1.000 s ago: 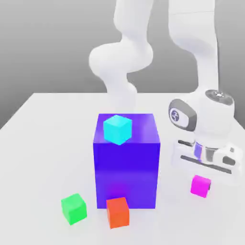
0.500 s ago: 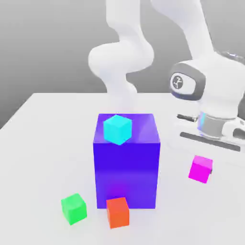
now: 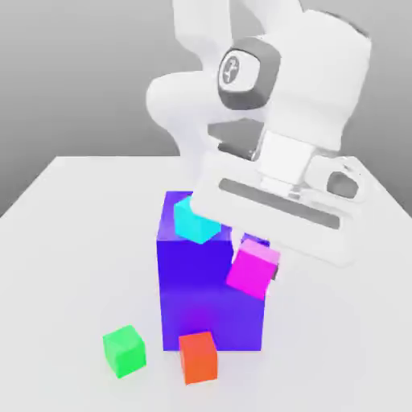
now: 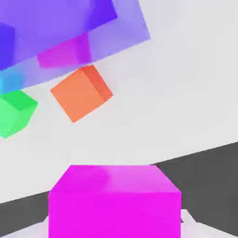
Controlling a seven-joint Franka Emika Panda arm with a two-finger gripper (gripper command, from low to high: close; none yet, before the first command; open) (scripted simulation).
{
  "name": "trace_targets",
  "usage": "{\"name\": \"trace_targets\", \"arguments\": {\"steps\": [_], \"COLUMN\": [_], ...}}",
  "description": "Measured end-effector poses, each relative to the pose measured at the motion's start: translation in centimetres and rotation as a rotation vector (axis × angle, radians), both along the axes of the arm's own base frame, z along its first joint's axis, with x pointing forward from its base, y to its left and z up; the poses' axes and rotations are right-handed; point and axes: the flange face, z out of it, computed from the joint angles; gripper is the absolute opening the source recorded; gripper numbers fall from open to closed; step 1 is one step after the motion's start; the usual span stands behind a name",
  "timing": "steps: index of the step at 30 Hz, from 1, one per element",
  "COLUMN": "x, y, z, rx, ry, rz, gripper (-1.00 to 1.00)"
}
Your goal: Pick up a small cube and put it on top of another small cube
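Observation:
The small magenta cube (image 3: 253, 269) hangs in the air, held under my gripper (image 3: 259, 259), which is shut on it. In the exterior view it shows in front of the big blue-purple block's upper right corner. It looms large in the hand view as well, as the magenta cube (image 4: 114, 204). The small green cube (image 3: 124, 350) rests on the table at the block's lower left in the exterior view, well below and to the left of the held cube. The hand view has the green cube (image 4: 14, 111) beside the red-orange one.
The big blue-purple block (image 3: 211, 298) stands mid-table with a cyan cube (image 3: 195, 220) on top. A red-orange cube (image 3: 198, 356) sits at its front, right of the green one. The white table (image 3: 338, 338) stretches around. My arm's white body towers above the block.
My gripper has risen from table level on the exterior view's right and swung left toward the block, carrying the magenta cube up with it. The other cubes have stayed put.

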Motion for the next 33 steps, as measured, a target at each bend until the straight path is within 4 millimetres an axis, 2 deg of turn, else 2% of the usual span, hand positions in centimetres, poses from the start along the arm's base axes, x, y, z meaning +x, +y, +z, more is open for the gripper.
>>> {"name": "trace_targets", "arguments": {"steps": [10,20,23,33], "x": [-0.9,-4.6,-4.9,-4.7], "y": [-10.3,-19.4,-19.6,-19.0], "z": [-2.7,-7.7,-8.9,-14.5], "rx": [0.084,0.194,0.274,0.287], "ry": [0.069,0.162,0.144,0.141], "rz": [-0.107,-0.216,-0.25,-0.243], "gripper": [-1.0,-1.0,-1.0,-1.0]}}
